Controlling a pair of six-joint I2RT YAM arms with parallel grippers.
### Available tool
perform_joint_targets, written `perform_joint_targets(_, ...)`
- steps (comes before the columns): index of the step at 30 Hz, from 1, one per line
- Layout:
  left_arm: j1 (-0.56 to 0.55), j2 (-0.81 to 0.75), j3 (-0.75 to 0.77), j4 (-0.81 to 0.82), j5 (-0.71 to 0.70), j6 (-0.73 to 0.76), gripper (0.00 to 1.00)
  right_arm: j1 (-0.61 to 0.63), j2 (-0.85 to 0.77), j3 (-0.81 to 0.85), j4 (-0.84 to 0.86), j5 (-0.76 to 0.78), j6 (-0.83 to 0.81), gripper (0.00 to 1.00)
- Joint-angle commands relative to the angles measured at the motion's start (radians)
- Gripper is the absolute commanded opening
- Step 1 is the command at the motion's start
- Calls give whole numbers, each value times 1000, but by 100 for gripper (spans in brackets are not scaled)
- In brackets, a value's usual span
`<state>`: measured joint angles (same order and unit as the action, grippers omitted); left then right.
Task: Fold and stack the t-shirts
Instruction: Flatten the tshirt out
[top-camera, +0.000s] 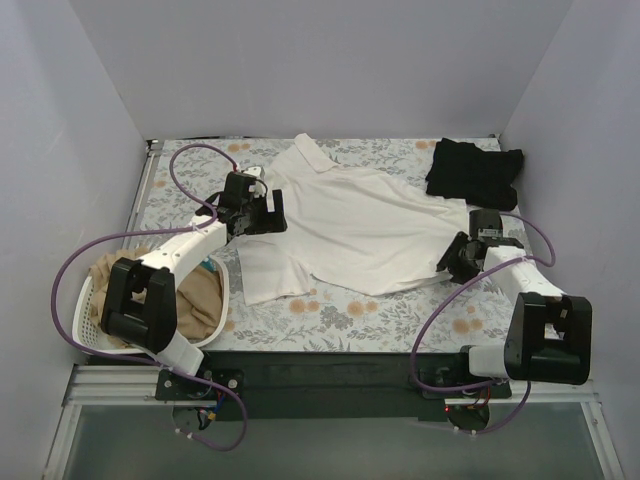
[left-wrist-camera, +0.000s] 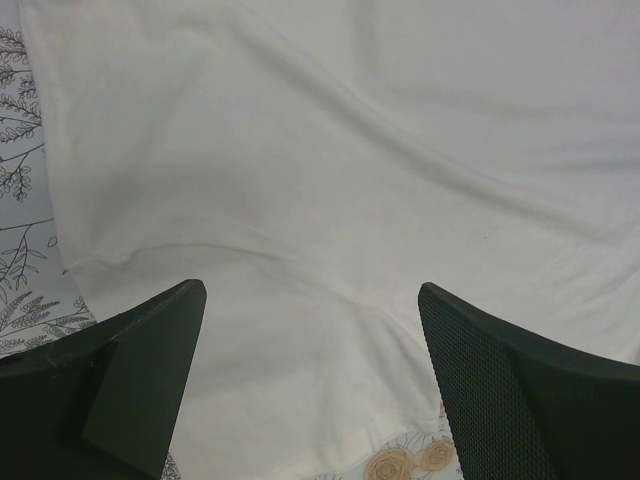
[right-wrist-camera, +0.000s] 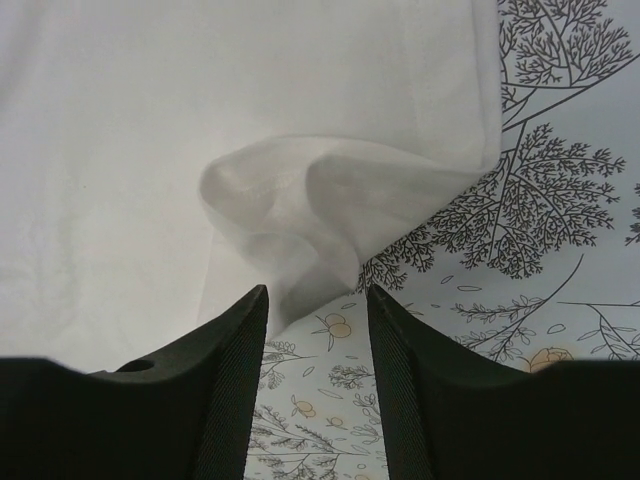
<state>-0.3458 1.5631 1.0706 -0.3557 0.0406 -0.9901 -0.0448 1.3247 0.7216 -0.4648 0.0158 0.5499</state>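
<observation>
white shirt (top-camera: 350, 225): spread flat mid-table; collar end toward the far edge, left of centre; body runs out toward the right edge; long axis slanted, far-left to near-right
its right near corner: puckered into a small raised fold; lies straight ahead of the right gripper (right-wrist-camera: 317, 300); the fold's lower tip dips in between the fingertips
right gripper: at that corner, pointing in over the cloth; jaws partway apart, table showing between them; no pinch on cloth seen; the nearer arm for this corner
left gripper (left-wrist-camera: 310, 300): over the shirt's left side, cloth beneath and ahead; jaws wide apart, holding nothing
coming move: judged a pinch on the puckered corner; turns on the fold sitting between the pads, not beside them
black shirt (top-camera: 475, 170): folded; far right corner of the table (top-camera: 380, 315)
tan shirt (top-camera: 195, 300): heaped in the basket (top-camera: 90, 330); near left corner
</observation>
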Motion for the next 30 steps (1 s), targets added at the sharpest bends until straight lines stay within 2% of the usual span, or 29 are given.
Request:
perform_joint_targets(1,5,-51,-12,18,-16,16,88,-3,7,-7,54,-8,21,50)
perform_joint_targets(3,5,-51,-14,18,-16,16,88,-4,7,-4,55,-8,21,40)
perform_joint_targets(5,5,-51,-15,18,-16,15,88,-4,2,-4,54,-8,21,34)
perform_joint_targets(9,7,-48,-18,18,-15,13,88,-4,-16,-13,51,18,19,32)
perform_joint_targets(12,5,-46,-20,18,-16,14,88,-4,-28,-24,48,29,16,18)
perform_joint_targets(14,5,-49,-21,18,-21,15,88,-4,-36,-28,46,41,15,2)
perform_joint_targets(19,1,-66,-40,18,-28,15,88,-4,-77,-22,20,81,9,1)
perform_joint_targets(23,-70,-101,-61,1,-140,11,87,-6,-133,-7,3,108,4,1)
perform_joint_targets(26,-149,-146,-80,-46,-223,-34,86,-13,-160,16,-15,118,-2,1)
perform_joint_targets(30,-211,-250,-180,-109,-316,-177,83,-39,-165,25,-23,133,-27,1)
